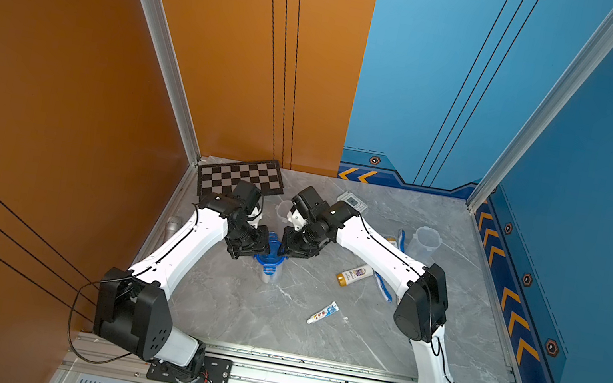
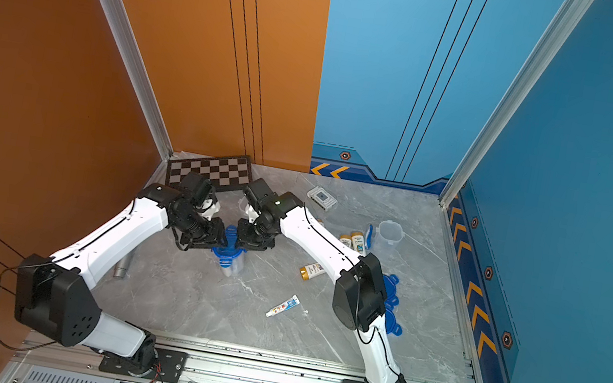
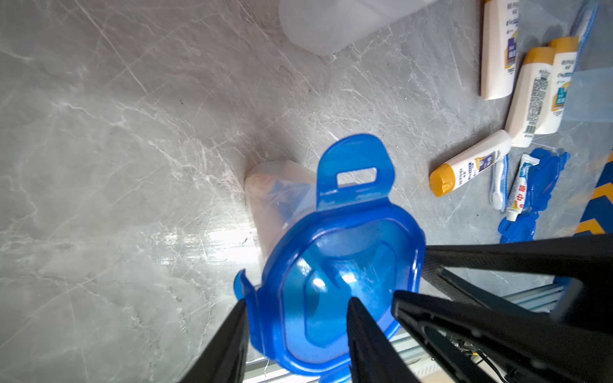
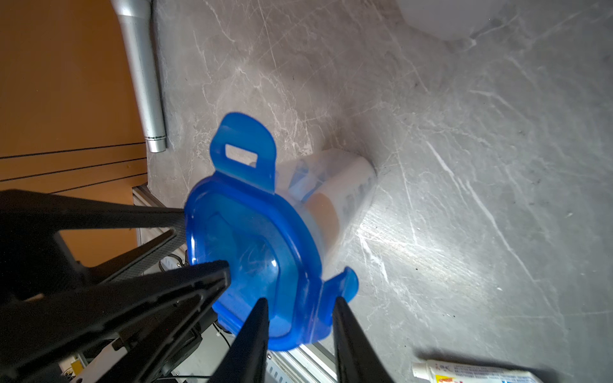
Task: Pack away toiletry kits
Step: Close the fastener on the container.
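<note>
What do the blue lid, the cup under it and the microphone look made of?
Lid: glossy translucent blue plastic; highlights, and light passes through. Cup: frosted clear plastic; contents show dimly. Microphone: probably brushed metal, going by its dull silver sheen.

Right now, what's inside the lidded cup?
Through the cup wall: a blue-white shape and an orange patch, blurred; can't name them. The blue lid covers the top, hiding the rest.

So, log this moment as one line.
phase: lidding cup | left claw: open over lid | right claw: open at tab | cup: upright
</note>
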